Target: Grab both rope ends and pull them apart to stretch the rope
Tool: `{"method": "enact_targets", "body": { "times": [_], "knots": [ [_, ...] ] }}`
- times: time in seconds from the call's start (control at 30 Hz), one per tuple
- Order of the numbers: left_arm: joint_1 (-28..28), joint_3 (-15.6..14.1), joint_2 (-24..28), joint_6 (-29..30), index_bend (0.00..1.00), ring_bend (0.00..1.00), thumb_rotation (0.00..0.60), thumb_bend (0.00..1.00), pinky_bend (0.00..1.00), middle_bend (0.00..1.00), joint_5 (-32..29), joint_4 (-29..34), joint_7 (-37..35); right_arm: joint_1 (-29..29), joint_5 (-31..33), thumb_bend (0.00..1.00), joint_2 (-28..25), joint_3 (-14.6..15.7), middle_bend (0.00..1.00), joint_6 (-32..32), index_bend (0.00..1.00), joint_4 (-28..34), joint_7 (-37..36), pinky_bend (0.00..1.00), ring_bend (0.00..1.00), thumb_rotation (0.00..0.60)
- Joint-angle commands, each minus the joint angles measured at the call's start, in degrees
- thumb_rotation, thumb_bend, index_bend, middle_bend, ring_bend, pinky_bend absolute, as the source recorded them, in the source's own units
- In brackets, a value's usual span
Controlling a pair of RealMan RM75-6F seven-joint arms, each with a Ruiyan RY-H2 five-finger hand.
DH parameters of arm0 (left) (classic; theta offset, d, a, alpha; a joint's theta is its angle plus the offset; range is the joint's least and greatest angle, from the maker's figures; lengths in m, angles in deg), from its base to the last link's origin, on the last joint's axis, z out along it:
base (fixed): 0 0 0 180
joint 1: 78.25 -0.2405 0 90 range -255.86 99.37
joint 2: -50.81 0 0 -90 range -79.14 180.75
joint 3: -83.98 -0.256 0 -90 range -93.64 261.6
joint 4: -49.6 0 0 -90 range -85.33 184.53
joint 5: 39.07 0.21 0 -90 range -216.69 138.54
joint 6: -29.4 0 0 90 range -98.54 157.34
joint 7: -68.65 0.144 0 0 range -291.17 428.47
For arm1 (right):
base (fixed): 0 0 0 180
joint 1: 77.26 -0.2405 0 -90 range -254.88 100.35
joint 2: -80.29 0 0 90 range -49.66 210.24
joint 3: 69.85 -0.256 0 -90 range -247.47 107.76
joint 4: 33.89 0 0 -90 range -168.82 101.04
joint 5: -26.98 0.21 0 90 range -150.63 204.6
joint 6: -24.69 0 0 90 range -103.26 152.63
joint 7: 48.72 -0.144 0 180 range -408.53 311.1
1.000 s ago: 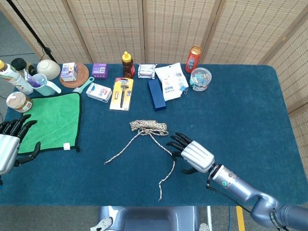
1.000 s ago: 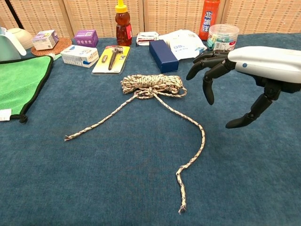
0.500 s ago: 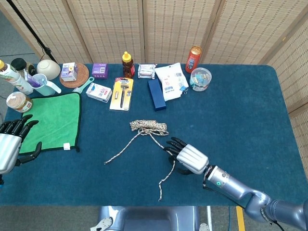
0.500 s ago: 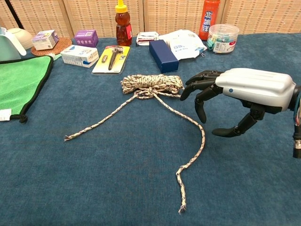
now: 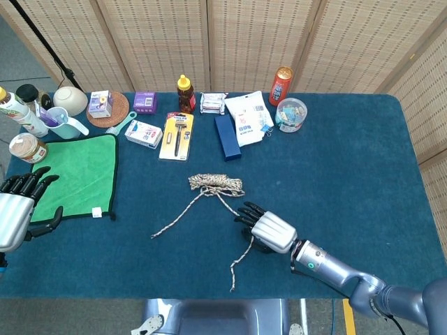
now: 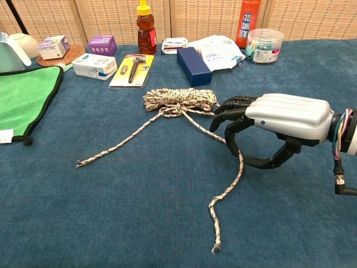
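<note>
Braided rope (image 6: 179, 101) unstretched, ends loose. R hand (image 6: 268, 120) fingers curled around strand at 3 o'clock of coil — grip unconfirmed. L hand (image 5: 17, 209) spread, empty, well apart.

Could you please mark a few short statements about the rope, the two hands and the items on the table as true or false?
1. The right hand is over the rope strand nearer the robot's right. True.
2. The left hand holds the other rope end. False: it holds nothing and sits by the green cloth, far from the rope.
3. The rope is stretched out straight. False: most of it lies in a coiled bundle, with two loose tails trailing toward the robot.
4. The yellow-capped honey bottle stands at the back of the table. True.
5. The dark blue box lies on the green cloth. False: it lies on the blue table cover, behind the rope.
</note>
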Motion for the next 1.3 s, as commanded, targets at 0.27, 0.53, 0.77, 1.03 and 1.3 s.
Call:
{"method": "enact_targets", "body": {
  "times": [0.27,0.53,0.77,1.03,1.3],
  "knots": [
    [0.16,-0.18,0.3,-0.27,0.22,0.23,0.211,0.42,0.23,0.17,0.07,0.16,-0.26,-0.71,0.05,0.43,2.21,1.22,0.19,-0.3,0.47,-3.48,1.61,0.0,0.08,0.6],
    [0.24,-0.26,0.53,-0.38,0.22,0.23,0.211,0.42,0.23,0.17,0.06,0.18,-0.57,-0.99,-0.3,0.43,2.85,2.48,0.19,-0.71,0.46,-4.81,1.64,0.0,0.08,0.6],
    [0.28,-0.61,0.46,-0.56,0.22,0.23,0.211,0.42,0.23,0.17,0.51,0.41,-0.62,-1.37,-0.17,0.43,3.45,2.91,0.19,-0.92,0.47,-5.29,2.19,0.0,0.08,0.6],
    [-0.01,-0.69,0.92,-0.15,0.22,0.22,0.213,0.42,0.23,0.17,0.39,0.51,-0.89,-1.32,0.08,0.43,3.75,3.96,0.19,-0.8,0.47,-5.83,2.44,0.0,0.08,0.6],
    [-0.06,-0.89,0.97,-0.2,0.22,0.22,0.211,0.42,0.23,0.17,0.55,0.58,-0.96,-1.39,0.19,0.43,4.01,4.33,0.19,-1.24,0.47,-5.94,2.9,0.0,0.08,0.6]
  ]
}}
